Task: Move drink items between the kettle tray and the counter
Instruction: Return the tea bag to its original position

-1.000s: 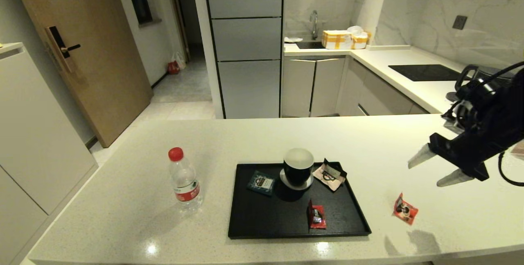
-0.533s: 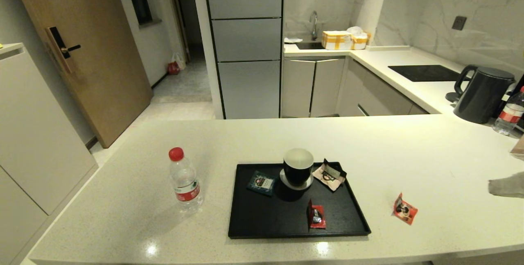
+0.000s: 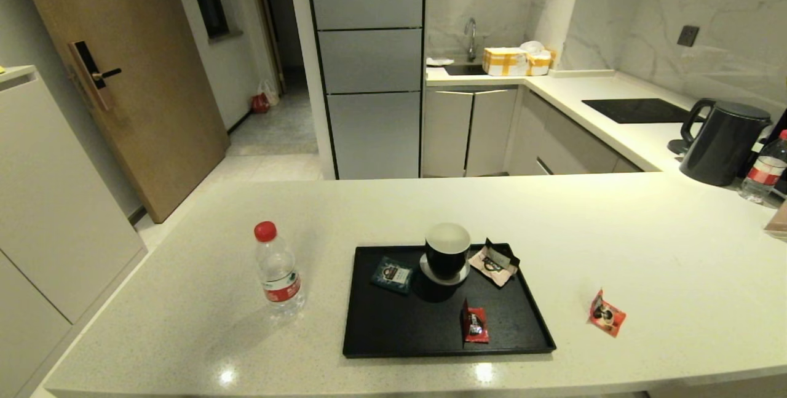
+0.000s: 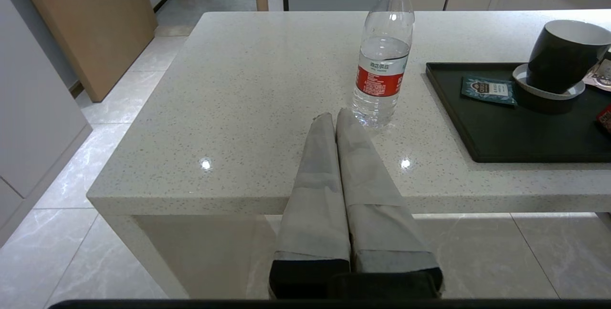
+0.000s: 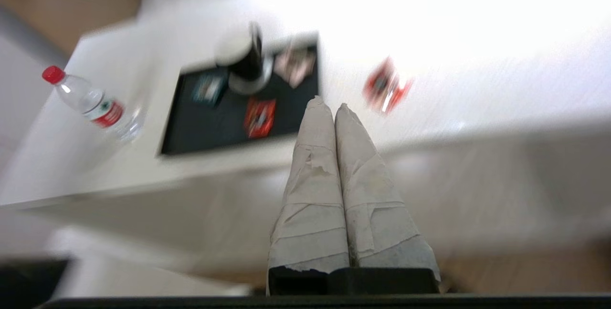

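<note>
A clear water bottle (image 3: 278, 272) with a red cap and red label stands on the cream counter (image 3: 676, 250), left of the black kettle tray (image 3: 393, 330). One red sachet (image 3: 475, 323) lies on the tray near its front edge. Another red sachet (image 3: 607, 314) lies on the counter to the tray's right. Neither arm shows in the head view. My left gripper (image 4: 331, 117) is shut and empty, hanging off the counter's front edge just short of the bottle (image 4: 383, 51). My right gripper (image 5: 329, 105) is shut and empty, above and in front of the counter edge, pointing between tray (image 5: 205, 127) and counter sachet (image 5: 386, 87).
On the tray stand a black mug (image 3: 447, 250) on a saucer, a teal sachet (image 3: 391, 275) and a pink sachet (image 3: 494, 259). A dark kettle (image 3: 722, 139) and a second bottle (image 3: 765, 170) stand far right. A black hob panel (image 3: 639, 109) lies behind.
My right arm has pulled back out of the head view, uncovering the kettle, and its fingers have gone from open to shut. The bottle and both red sachets have not moved.
</note>
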You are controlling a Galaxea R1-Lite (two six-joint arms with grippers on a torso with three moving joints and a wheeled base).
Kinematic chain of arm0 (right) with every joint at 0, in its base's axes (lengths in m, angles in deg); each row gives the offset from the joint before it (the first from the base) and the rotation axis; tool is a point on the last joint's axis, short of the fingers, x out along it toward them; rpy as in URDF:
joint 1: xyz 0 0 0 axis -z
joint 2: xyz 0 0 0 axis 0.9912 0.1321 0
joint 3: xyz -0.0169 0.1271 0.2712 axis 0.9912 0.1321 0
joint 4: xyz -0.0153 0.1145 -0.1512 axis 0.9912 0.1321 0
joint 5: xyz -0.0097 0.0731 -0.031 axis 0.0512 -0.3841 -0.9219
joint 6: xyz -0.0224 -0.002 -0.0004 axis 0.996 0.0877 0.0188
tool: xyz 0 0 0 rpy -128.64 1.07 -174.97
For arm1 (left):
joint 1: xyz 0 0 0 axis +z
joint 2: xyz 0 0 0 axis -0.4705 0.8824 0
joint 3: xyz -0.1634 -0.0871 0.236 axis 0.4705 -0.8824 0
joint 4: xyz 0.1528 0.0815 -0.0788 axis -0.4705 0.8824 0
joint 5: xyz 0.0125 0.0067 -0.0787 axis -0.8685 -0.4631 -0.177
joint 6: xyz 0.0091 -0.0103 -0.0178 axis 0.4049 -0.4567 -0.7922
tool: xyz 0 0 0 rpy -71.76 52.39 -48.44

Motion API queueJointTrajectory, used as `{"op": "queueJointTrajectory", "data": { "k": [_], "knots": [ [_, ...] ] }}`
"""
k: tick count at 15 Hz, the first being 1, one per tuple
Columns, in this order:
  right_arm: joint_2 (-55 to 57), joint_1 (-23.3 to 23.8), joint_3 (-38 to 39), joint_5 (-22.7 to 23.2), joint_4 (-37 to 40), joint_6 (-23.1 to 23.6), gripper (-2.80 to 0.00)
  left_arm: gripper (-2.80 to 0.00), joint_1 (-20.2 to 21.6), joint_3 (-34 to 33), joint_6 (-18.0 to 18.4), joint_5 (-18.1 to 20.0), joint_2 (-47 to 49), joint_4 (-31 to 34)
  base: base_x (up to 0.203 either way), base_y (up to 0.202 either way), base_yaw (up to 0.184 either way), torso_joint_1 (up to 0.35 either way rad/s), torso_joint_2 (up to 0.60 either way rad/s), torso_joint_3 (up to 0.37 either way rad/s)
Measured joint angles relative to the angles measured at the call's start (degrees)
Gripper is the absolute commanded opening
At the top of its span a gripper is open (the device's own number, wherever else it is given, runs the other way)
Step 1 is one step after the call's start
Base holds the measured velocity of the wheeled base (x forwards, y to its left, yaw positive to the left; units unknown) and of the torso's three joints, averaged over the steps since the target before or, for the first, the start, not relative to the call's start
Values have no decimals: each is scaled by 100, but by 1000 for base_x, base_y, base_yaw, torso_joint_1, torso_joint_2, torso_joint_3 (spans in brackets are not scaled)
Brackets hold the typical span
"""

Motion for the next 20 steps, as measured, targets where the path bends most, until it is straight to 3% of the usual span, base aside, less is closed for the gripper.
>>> {"op": "queueJointTrajectory", "data": {
  "k": [3,5,8,10,13,20],
  "knots": [
    [-1268,-124,1016,-190,-1120,639,-280,-280,0,0,-2,-1,0,0,0,0,0,0,0,0],
    [-1670,-163,2267,-418,-2378,859,-280,-280,0,0,-2,-2,0,0,0,0,0,0,0,0],
    [-1939,-193,4576,-377,-4381,1233,-280,-280,0,0,-2,0,0,2,0,0,0,0,0,0],
    [-2016,-199,5469,-443,-5123,1366,-280,-280,0,0,0,-2,0,2,0,0,0,0,0,0],
    [-2062,-210,5722,-733,-4497,1302,-280,-280,0,0,0,-2,0,0,0,0,0,6,-10,-5],
    [-2078,-215,5804,-757,-4756,1240,-280,-280,0,0,-4,0,0,0,0,0,0,6,-8,-5]
  ]
}}
